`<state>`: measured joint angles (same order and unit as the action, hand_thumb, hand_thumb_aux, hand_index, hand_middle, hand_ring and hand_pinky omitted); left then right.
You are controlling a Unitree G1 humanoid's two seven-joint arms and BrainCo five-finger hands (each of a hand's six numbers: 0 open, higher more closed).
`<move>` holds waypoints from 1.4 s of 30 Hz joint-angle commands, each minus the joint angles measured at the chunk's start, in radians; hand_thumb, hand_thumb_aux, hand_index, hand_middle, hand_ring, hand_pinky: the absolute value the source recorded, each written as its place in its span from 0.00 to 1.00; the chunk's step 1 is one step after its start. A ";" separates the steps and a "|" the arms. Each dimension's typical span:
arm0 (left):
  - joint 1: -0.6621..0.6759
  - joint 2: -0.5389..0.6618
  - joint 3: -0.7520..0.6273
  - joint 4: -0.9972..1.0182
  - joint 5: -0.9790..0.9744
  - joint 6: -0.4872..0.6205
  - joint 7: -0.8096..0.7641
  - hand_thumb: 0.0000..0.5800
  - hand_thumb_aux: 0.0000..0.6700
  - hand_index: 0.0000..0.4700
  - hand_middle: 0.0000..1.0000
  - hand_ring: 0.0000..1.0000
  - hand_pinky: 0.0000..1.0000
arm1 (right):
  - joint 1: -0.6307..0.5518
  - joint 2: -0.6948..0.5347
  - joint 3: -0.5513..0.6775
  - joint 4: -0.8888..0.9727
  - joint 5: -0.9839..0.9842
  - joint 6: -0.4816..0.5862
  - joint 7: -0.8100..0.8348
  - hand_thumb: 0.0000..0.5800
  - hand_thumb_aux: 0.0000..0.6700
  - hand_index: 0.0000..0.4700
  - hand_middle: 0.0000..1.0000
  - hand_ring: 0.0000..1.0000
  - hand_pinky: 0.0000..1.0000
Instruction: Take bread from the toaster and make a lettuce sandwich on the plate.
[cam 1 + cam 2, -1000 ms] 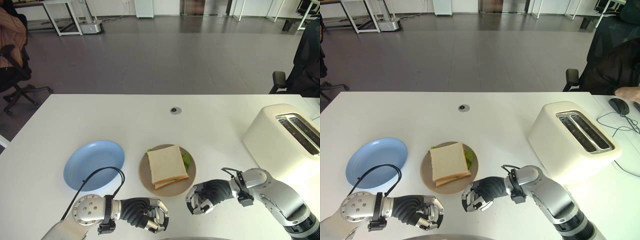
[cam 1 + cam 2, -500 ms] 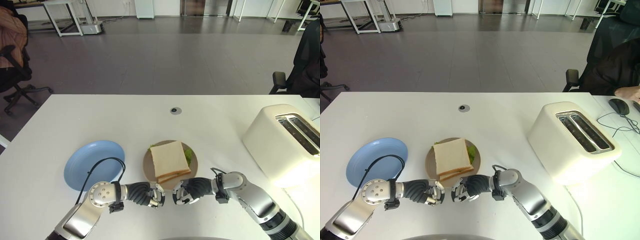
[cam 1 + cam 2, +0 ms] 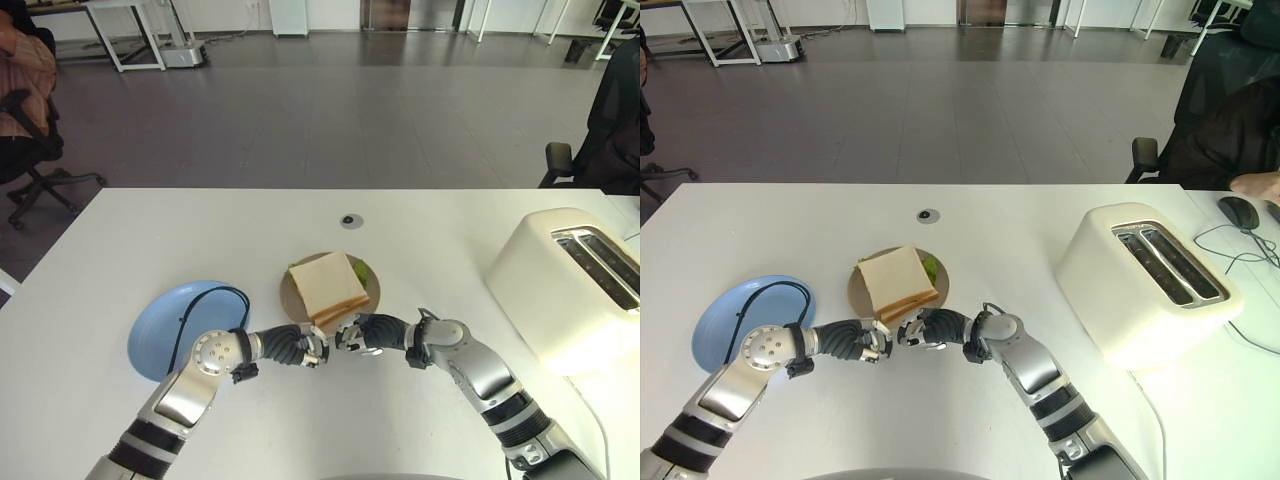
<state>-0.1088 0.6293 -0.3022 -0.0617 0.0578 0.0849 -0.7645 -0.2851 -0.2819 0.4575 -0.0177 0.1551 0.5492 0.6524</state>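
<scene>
Left eye view: the sandwich (image 3: 325, 281) sits on the brown plate (image 3: 372, 297), lettuce (image 3: 361, 271) peeping out behind. The left hand (image 3: 303, 347) and right hand (image 3: 360, 334) are both curled, holding nothing, at the plate's near rim. Soft and light, the sandwich would likely squash or slide apart; the stiff plate's rim seems the safer hold

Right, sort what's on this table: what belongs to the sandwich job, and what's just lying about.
Part of the job:
toaster
brown plate
sandwich on it
lettuce peeking out of the sandwich
left hand and right hand, both at the brown plate's near edge

Lying about:
blue plate
round grommet
computer mouse, far right
</scene>
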 commanded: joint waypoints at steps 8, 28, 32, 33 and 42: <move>-0.178 -0.069 -0.016 0.318 0.083 -0.205 0.037 1.00 1.00 1.00 1.00 1.00 1.00 | -0.069 0.059 -0.046 0.182 -0.049 -0.038 -0.065 1.00 1.00 1.00 1.00 1.00 1.00; -0.551 -0.218 0.012 0.958 0.163 -0.490 0.184 1.00 1.00 1.00 1.00 1.00 1.00 | -0.328 0.237 -0.181 0.802 -0.135 -0.311 -0.181 1.00 1.00 1.00 1.00 1.00 1.00; -0.566 -0.203 0.023 1.022 0.171 -0.549 0.209 1.00 1.00 1.00 1.00 1.00 1.00 | -0.325 0.239 -0.185 0.771 -0.139 -0.304 -0.161 1.00 1.00 1.00 1.00 1.00 1.00; -0.555 -0.200 0.031 1.006 0.158 -0.558 0.201 1.00 1.00 1.00 1.00 1.00 1.00 | -0.324 0.234 -0.189 0.746 -0.134 -0.297 -0.153 1.00 1.00 1.00 1.00 1.00 1.00; -0.264 -0.182 0.220 0.160 -0.236 -0.138 0.113 0.88 0.65 0.65 0.00 0.00 0.00 | -0.341 0.182 -0.320 0.209 -0.004 -0.041 -0.126 0.00 0.00 0.00 0.05 0.05 0.05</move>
<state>-0.4506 0.4322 -0.1764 0.3893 -0.0279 -0.2609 -0.6722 -0.6002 -0.0938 0.1990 0.3673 0.0816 0.4136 0.5352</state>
